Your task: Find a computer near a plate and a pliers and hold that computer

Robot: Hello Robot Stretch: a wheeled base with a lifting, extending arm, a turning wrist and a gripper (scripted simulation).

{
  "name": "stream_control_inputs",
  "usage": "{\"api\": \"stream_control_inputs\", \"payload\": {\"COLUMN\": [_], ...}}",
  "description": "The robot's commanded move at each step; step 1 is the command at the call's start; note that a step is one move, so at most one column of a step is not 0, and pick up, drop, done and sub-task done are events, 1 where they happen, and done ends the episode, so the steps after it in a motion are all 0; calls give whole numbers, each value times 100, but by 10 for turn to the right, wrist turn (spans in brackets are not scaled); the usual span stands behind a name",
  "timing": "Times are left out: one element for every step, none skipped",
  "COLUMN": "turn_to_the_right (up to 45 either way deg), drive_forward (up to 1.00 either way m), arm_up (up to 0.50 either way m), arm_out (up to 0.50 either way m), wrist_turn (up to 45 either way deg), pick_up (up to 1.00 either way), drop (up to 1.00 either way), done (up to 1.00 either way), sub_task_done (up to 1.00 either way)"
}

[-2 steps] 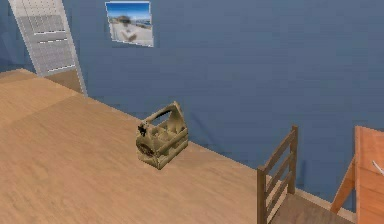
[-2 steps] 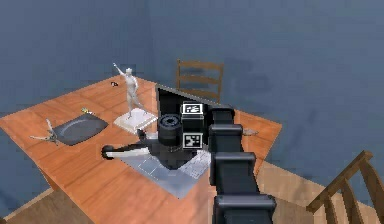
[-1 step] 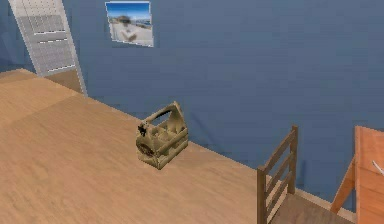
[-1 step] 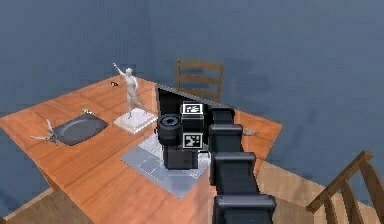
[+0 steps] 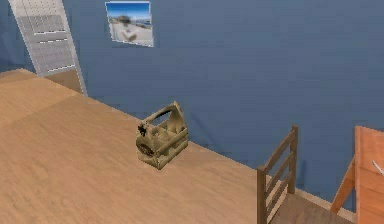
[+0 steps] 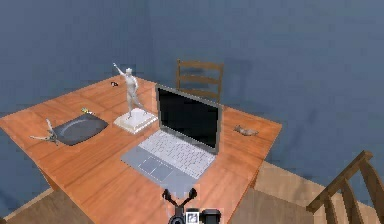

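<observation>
Blue-walled room, wood floor. Arm side view: orange-brown table [image 6: 95, 172] across most of the frame.

Gripper [image 6: 180, 196] at 6 o'clock of the frame, at the table's near edge, fingers toward 12. Jaw state: cannot tell. Load: cannot tell, since the tabletop and laptop lie right behind the gripper's far end.

Laptop [image 6: 180, 140] (the task's computer): 12 o'clock from the gripper, just beyond it, flat on the table, lid raised, dark screen facing the camera.

White statue [image 6: 133, 100], upright on a white base: 10 o'clock from the laptop, just beside the lid's edge.
Plate [image 6: 80, 129], dark grey, lying flat: 9 o'clock from the statue, near it.
Pale pronged item [image 6: 45, 131]: 9 o'clock from the plate, at its rim; too small to name.
Brown lump [image 6: 245, 129]: 3 o'clock from the laptop, apart from it.
One chair [image 6: 200, 78] at 12 o'clock behind the table; second chair [image 6: 350, 188] at 4 o'clock of the frame.

Forward view: wooden crate [image 5: 163, 135] on the floor by the wall, centre; white door [image 5: 48, 40] at 10 o'clock; picture [image 5: 130, 22] on the wall at 11; chair back [image 5: 278, 182] at 4; table corner [image 5: 372, 170] at the 4 o'clock edge.
</observation>
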Motion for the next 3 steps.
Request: {"api": "stream_control_inputs", "payload": {"turn_to_the_right": [0, 0, 0], "drive_forward": [0, 0, 0], "arm_up": [0, 10, 0], "arm_out": [0, 0, 0], "wrist_turn": [0, 0, 0], "pick_up": [100, 0, 0], "drop": [0, 0, 0], "done": [0, 0, 100], "sub_task_done": [0, 0, 0]}}
